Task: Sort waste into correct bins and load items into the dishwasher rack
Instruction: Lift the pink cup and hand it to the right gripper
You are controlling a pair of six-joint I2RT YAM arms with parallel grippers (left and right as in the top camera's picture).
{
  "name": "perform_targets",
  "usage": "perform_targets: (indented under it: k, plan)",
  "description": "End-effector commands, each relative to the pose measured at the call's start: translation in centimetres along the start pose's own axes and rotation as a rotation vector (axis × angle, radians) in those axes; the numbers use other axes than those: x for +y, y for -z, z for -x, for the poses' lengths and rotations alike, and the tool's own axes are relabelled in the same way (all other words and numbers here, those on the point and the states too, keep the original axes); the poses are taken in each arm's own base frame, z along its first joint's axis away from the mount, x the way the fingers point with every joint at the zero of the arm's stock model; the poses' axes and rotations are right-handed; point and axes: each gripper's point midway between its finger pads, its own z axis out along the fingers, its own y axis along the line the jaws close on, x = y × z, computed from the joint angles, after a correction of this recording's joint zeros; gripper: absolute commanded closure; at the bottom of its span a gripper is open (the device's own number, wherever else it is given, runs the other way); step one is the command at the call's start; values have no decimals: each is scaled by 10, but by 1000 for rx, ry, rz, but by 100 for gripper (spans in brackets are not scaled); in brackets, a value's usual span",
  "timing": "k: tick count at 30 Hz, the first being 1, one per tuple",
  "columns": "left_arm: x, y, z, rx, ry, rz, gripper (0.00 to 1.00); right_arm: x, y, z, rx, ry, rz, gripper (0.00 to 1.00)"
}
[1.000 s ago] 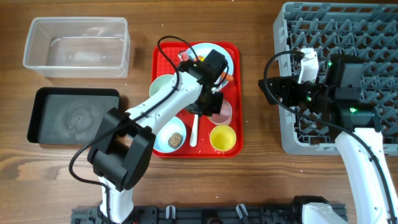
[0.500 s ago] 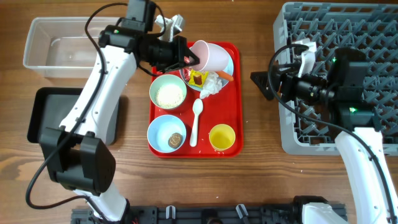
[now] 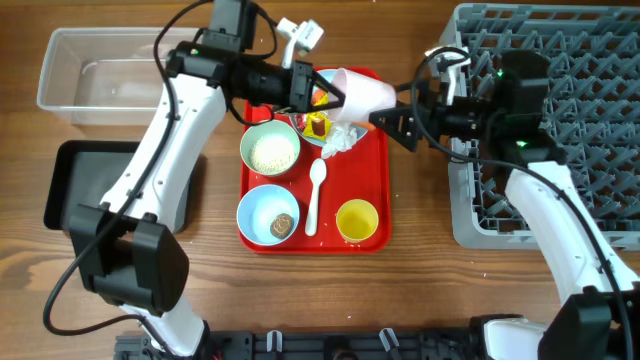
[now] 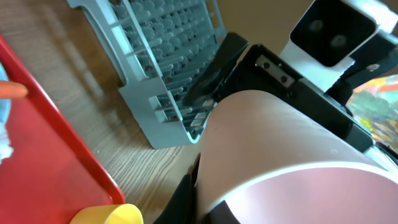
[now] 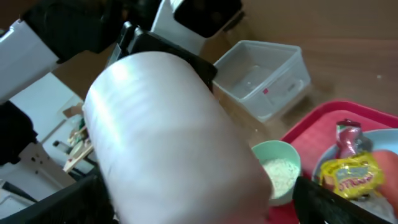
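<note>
My left gripper (image 3: 318, 92) is shut on the rim of the pink cup (image 3: 360, 93), holding it on its side above the red tray's far right corner. My right gripper (image 3: 392, 118) is open, with its fingers either side of the cup's base; the cup fills the right wrist view (image 5: 168, 137) and the left wrist view (image 4: 280, 143). The plate (image 3: 312, 128) under the cup holds a yellow wrapper (image 5: 354, 174), a red wrapper (image 5: 348, 134) and tissue (image 3: 342, 140). The dishwasher rack (image 3: 560, 60) stands at the right.
On the red tray (image 3: 378, 200) are a bowl of rice (image 3: 270, 150), a bowl with a brown lump (image 3: 270, 215), a white spoon (image 3: 315, 195) and a yellow cup (image 3: 358, 220). The clear tub (image 3: 120, 75) and the black tray (image 3: 110, 185) stand at the left.
My left gripper picked the pink cup up off the tray and carried it toward the far side. My right gripper moved left from the rack to the cup's base.
</note>
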Motion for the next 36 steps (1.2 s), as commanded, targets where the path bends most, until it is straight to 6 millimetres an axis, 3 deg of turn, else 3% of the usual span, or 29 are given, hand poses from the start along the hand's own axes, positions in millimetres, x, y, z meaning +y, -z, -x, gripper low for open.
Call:
perform_targets:
  k: [1, 4, 11, 19, 29, 36]
  plan:
    - [-14, -7, -3, 17, -55, -29, 96, 1, -7, 2, 10, -29, 45, 11]
    - [-13, -7, -3, 17, -55, -26, 96, 2, -7, 4, 5, -23, 47, 23]
    - [-16, -8, 2, 5, -71, -31, 96, 15, -12, 1, 24, 10, 108, 21]
    - [-45, -29, -3, 41, -138, -133, 96, 38, -19, 8, 27, 77, 196, 20]
    - [-37, 1, 12, -17, -121, -162, 96, 42, -4, 19, 12, 98, 223, 27]
    - [-57, 3, 23, -35, -199, -244, 96, 42, -5, 18, 15, 91, 224, 30]
